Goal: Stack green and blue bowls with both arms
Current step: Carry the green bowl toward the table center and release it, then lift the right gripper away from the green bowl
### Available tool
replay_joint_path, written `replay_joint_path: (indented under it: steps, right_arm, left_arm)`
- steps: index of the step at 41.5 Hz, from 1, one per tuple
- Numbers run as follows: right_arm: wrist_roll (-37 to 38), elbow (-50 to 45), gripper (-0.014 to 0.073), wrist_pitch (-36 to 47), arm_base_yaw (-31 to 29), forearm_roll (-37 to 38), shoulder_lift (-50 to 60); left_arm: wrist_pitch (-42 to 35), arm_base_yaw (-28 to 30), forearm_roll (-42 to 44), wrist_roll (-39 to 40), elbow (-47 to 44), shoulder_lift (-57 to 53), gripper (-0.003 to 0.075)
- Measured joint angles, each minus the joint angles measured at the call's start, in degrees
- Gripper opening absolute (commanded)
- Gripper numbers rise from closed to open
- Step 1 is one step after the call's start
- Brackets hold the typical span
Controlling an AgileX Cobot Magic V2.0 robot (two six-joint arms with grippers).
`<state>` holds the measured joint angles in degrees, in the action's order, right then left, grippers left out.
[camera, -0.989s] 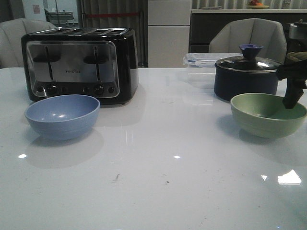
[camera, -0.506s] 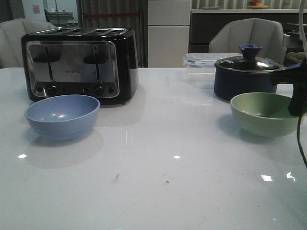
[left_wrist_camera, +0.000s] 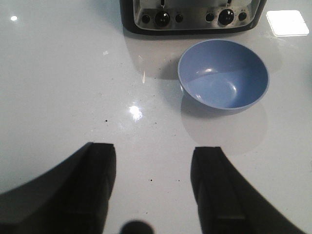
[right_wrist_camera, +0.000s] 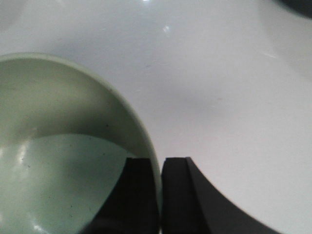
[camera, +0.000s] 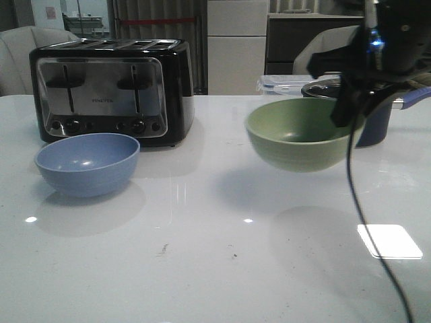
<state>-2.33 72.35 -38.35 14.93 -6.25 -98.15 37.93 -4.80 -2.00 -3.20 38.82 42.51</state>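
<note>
The green bowl (camera: 300, 134) hangs in the air above the table, right of centre. My right gripper (camera: 347, 111) is shut on its right rim, one finger inside and one outside; the right wrist view shows the bowl (right_wrist_camera: 58, 146) and the gripper (right_wrist_camera: 160, 168) pinching its rim. The blue bowl (camera: 87, 163) sits on the table at the left, in front of the toaster. It also shows in the left wrist view (left_wrist_camera: 223, 74). My left gripper (left_wrist_camera: 153, 156) is open and empty over bare table, short of the blue bowl. The left arm does not show in the front view.
A black and silver toaster (camera: 111, 91) stands behind the blue bowl. A dark navy lidded pot (camera: 374, 121) and a clear plastic box (camera: 283, 84) stand at the back right, partly behind my right arm. A thin black cable (camera: 363, 222) hangs from the right arm.
My right gripper has lifted the green bowl off the table and carried it left, toward the middle. The blue bowl has not moved.
</note>
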Motion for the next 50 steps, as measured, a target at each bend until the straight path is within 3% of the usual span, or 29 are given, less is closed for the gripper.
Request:
replay_joint_path:
  steps: [8,17,20,27,30,39,50]
  right_arm:
    - [-0.1,-0.1,0.0054,0.0,7.6,-2.5,-3.0]
    - [-0.1,-0.2,0.0064,2.7,11.5,-3.9,-8.2]
    - [-0.1,-0.2,0.0134,3.3,11.8,-4.1,-9.3]
    - [-0.1,-0.2,0.0466,3.9,11.8,-4.5,-9.6]
    - [-0.1,-0.2,0.0522,4.0,11.8,-4.4,-9.0]
    - [-2.0,-1.7,0.0517,4.1,12.1,-3.0,0.4]
    - [-3.6,-13.9,0.0517,6.3,16.5,-2.8,20.4]
  left_arm:
    - [0.0,0.0,0.0,0.0,0.0,0.0,0.0422]
    - [0.0,0.0,0.0,0.0,0.0,0.0,0.0422]
    - [0.0,0.0,0.0,0.0,0.0,0.0,0.0422]
    - [0.0,0.0,0.0,0.0,0.0,0.0,0.0422]
    - [0.0,0.0,0.0,0.0,0.0,0.0,0.0422]
    - [-0.1,0.0,0.0,0.0,0.0,0.6,0.0422]
    - [-1.1,0.0,0.0,0.0,0.4,4.0,0.045]
